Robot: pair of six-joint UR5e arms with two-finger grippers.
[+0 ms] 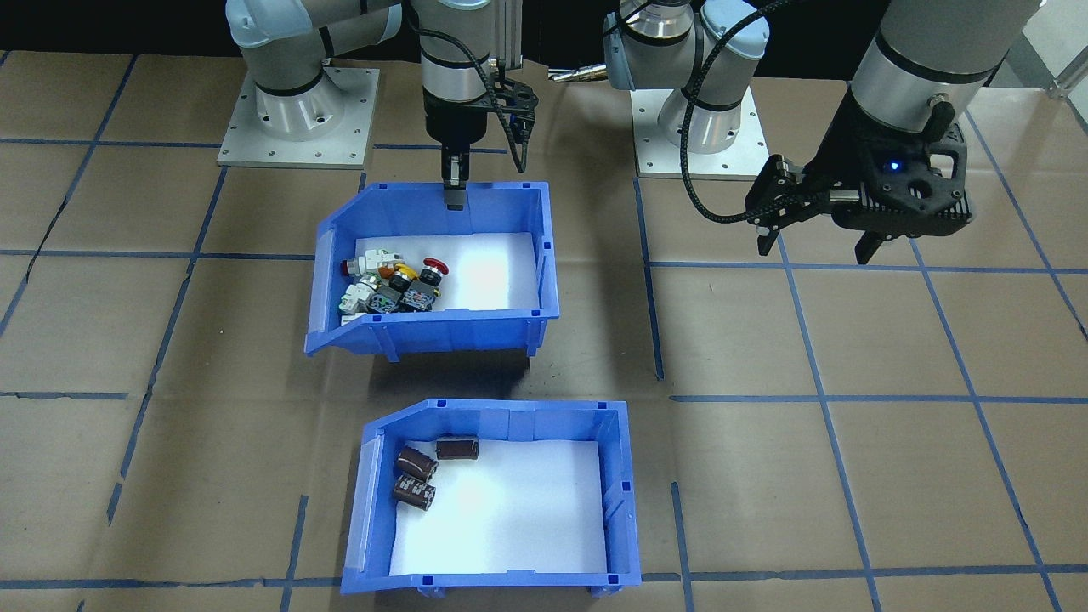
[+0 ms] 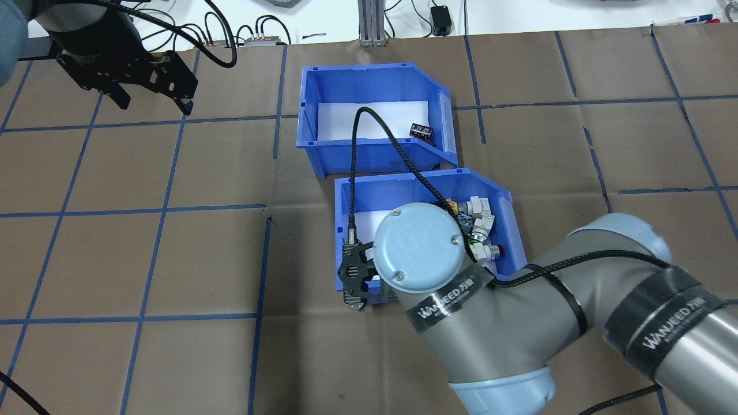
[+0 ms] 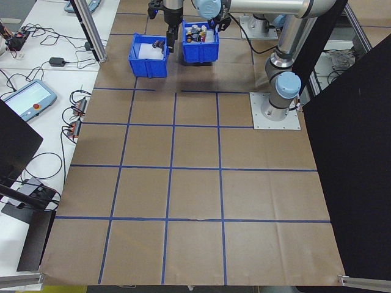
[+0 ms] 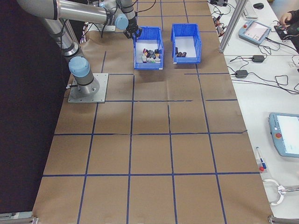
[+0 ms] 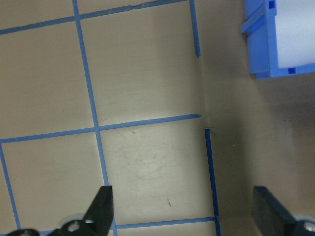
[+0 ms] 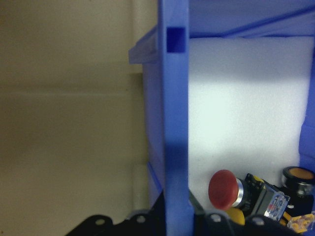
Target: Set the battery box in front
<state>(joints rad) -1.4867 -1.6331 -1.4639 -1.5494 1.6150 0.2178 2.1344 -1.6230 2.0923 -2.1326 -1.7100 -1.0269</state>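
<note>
Battery box at the table's operator-side edge; hazard at the neighbouring bin.

Sits flat with three dark cells loose at its sloped end, touched by neither arm. Just behind it, toward the robot's edge: switch bin, its rear wall pinched between the closed fingers of the right gripper, with a shadow beneath suggesting it is off the table. Left gripper spread wide, holding nothing, well apart toward the robot's left edge. Judged risks: thin one-wall pinch slipping or letting the bin swing; switches sliding to the sloped opening and spilling; bin knocking the battery box and setting the cells rolling; wrong bin ending up in front.
</note>
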